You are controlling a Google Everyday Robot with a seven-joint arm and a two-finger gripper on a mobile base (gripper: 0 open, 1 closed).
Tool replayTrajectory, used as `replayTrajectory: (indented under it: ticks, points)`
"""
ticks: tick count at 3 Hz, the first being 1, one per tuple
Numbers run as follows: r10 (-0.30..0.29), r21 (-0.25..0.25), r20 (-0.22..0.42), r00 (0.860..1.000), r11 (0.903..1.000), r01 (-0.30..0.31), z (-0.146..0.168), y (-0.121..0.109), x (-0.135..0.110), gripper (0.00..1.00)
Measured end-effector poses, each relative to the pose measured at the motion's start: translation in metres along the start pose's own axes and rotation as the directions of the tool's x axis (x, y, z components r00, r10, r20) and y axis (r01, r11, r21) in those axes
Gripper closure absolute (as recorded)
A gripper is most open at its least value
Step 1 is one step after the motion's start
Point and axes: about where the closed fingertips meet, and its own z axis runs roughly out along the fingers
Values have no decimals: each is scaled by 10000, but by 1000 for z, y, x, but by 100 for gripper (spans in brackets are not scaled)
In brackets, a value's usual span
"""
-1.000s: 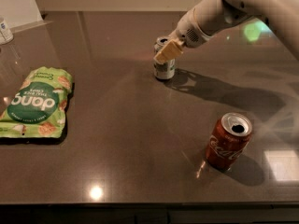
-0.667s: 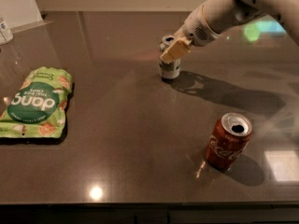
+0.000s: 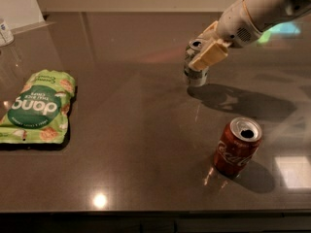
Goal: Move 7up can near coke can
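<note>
The 7up can [image 3: 195, 75], silver-grey with a silver top, is held upright just above the back right of the dark table [image 3: 136, 144]. My gripper [image 3: 203, 50] comes in from the upper right and is shut on it, with a tan finger pad [image 3: 210, 57] across the can's front. The coke can [image 3: 238, 147], red with white script and an open silver top, stands upright nearer the front edge, to the right and in front of the 7up can, about two can heights away.
A green snack bag [image 3: 39, 106] lies flat at the left of the table. A small white container [image 3: 5, 32] stands at the far left edge. The table's front edge runs along the bottom of the view.
My gripper has carried the 7up can to the right, closer to the coke can. The coke can and the snack bag have not moved.
</note>
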Motion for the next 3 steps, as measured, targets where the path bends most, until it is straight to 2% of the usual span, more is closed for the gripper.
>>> replayTrajectory:
  ticks: [1,2,3]
  points:
    - [-767,-501,152,9969,9957,773,-28,15,16,100]
    - [-1544,-1124,305,9875,9812,1569,-45,29,30,100]
    - [-2052,-1690,459,9776,9630,2100,-56,42,45,100]
